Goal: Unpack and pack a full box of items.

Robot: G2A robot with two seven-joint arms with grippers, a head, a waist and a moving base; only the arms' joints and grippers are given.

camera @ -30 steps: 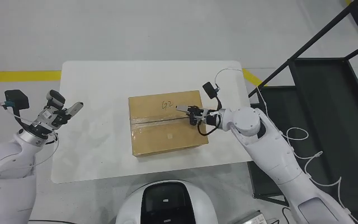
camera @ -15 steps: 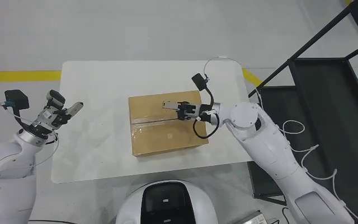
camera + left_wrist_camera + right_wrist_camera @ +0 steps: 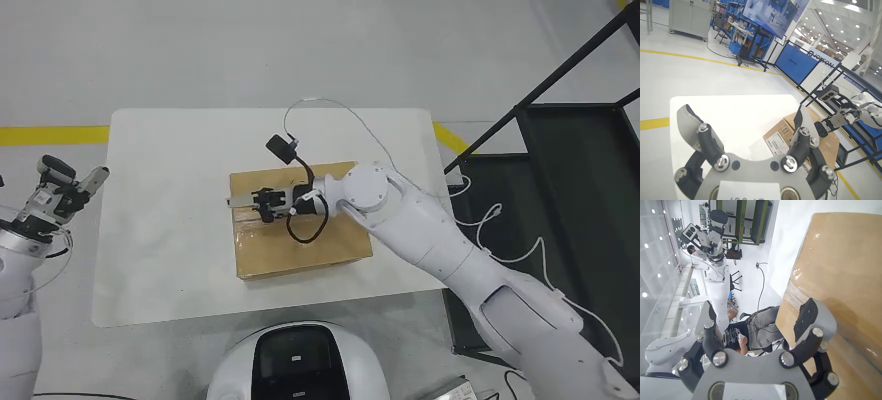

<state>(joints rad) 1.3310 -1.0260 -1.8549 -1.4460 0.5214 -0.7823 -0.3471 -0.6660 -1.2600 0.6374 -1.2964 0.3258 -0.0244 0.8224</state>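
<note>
Brown taped cardboard box (image 3: 300, 250): stiff, judged heavy when full; take by flap edges.
Right gripper (image 3: 240, 203): jaws apart over glossy tape seam (image 3: 796, 292).
Left gripper (image 3: 743, 108): jaws apart, empty.

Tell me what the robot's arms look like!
The right arm and left arm are smooth, white, rounded. The left gripper and right gripper have curved grey fingers, black pads and shiny screws. A thin white cable loops off the right arm.
</note>
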